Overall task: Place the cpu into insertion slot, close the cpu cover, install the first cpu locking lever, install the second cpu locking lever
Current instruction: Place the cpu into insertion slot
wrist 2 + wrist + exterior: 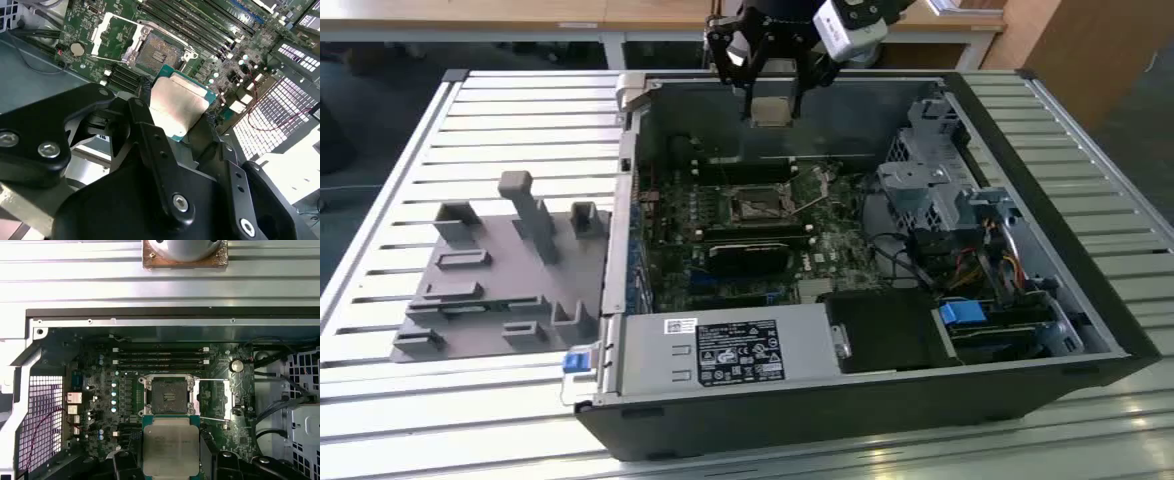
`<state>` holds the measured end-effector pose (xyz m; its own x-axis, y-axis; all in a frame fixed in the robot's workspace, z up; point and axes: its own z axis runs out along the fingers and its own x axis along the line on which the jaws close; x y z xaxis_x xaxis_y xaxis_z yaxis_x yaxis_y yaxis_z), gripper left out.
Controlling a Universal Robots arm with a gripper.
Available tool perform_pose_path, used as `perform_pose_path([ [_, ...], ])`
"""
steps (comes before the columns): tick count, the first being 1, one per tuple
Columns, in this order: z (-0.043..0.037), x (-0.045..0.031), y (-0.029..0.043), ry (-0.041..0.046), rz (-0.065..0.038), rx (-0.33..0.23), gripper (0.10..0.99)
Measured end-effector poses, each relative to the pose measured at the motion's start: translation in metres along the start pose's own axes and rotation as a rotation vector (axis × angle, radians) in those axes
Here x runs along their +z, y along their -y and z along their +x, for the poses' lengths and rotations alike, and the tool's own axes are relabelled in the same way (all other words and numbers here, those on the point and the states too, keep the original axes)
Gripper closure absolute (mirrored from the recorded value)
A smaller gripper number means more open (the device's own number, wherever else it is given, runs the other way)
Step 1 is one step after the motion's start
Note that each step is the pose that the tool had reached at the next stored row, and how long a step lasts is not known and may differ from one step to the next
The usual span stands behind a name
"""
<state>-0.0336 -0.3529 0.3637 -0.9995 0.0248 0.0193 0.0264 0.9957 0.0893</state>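
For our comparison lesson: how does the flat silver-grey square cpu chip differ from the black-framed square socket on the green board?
The silver-grey cpu chip has a metal face; the black-framed socket has a dark gridded centre. The chip hangs in the gripper, off the green board; the socket sits on it, empty. Both are square.

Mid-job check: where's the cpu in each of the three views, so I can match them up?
Exterior view: the cpu, held in the gripper, top centre, over the computer case.
Second wrist view: the cpu, silver face showing, just short of the insertion slot.
First wrist view: the cpu, adjacent to the insertion slot, unseated.
Shared landmark: the insertion slot, empty.
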Motion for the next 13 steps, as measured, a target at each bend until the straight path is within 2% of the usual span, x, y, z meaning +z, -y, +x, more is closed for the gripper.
perform_pose_path([
  [7,0.0,0.0,0.0,0.0005,0.0,0.005,0.541],
  [13,0.0,0.0001,-0.0002,0.005,-0.001,0.056,0.541],
])
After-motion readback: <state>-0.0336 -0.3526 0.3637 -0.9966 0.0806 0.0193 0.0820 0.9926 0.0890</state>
